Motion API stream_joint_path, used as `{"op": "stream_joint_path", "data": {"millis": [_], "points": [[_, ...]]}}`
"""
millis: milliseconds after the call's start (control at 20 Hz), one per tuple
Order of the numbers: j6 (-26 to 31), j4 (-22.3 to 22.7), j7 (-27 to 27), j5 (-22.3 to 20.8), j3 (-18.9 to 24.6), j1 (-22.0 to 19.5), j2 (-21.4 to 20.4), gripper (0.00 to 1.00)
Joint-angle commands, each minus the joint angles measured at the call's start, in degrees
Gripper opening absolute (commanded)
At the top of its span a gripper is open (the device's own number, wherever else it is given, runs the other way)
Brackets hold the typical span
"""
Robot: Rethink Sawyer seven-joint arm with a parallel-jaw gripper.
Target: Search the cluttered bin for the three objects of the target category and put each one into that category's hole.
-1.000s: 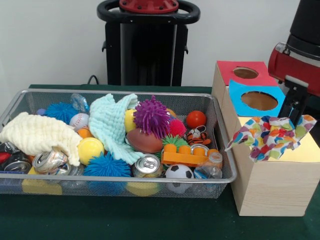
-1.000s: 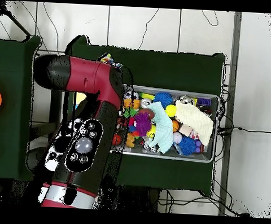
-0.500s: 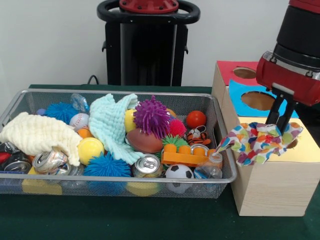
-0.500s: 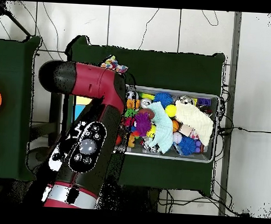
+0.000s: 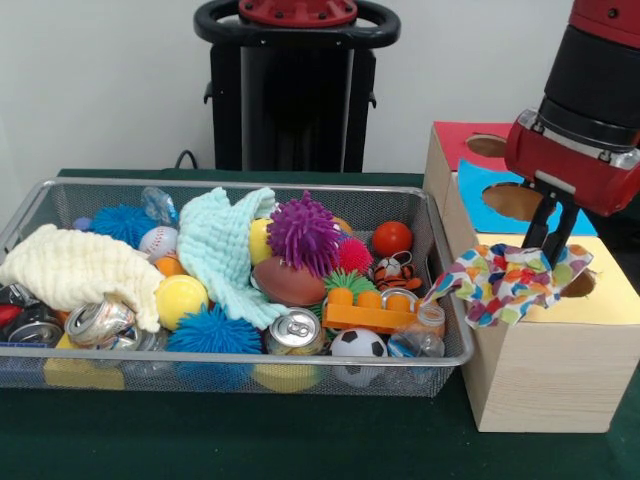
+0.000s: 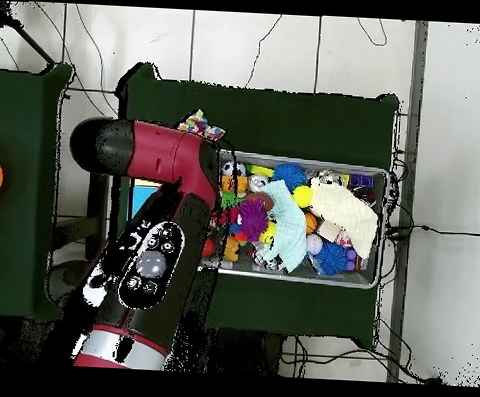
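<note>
**One wrapper could miss the hole**

One crumpled white wrapper with red, yellow and blue spots [image 5: 508, 282] hangs at the right of the front view. The black fingers [image 5: 560, 228] of the red and black robot gripper [image 5: 549, 240] are pinched together on its top edge. It droops over the yellow-topped pale wooden box [image 5: 545, 375], and its left end sticks out past the box edge, toward the silver wire mesh basket [image 5: 230, 366].

The round ragged hole [image 5: 580, 285] in the yellow top only peeks out just right of the wrapper. Most of the wrapper sits left of the hole, not over it.

What could go wrong, I think:
- If the fingers let go now, the wrapper may land flat on the yellow top, or slide off the left edge and drop beside the basket.
- It is wide and floppy, so it may catch on the ragged rim and stay half in, half out.
- It is thin, so it may stick to a finger and lift back up.

The blue-topped box [image 5: 480, 200] and the red-topped box [image 5: 455, 140] stand just behind, in the upper right. Their holes are the wrong ones.

The basket fills the left and middle, full of balls, cans and two soft cloths. I cannot spot more wrappers in there.

In the overhead view, the wrapper shows as a small spotty bit at the upper left, past the arm.
</note>
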Motion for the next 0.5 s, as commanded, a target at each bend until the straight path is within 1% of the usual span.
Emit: {"op": "stream_joint_path", "data": {"millis": [50,250,500], "points": [[-2.29,7.70,16.34,2.75,4.07,0.35,0.34,0.00],[-2.05,8.04,17.24,3.55,4.09,1.00,0.36,0.00],[-3.21,7.93,18.17,4.70,4.30,1.85,1.49,0.00]]}}
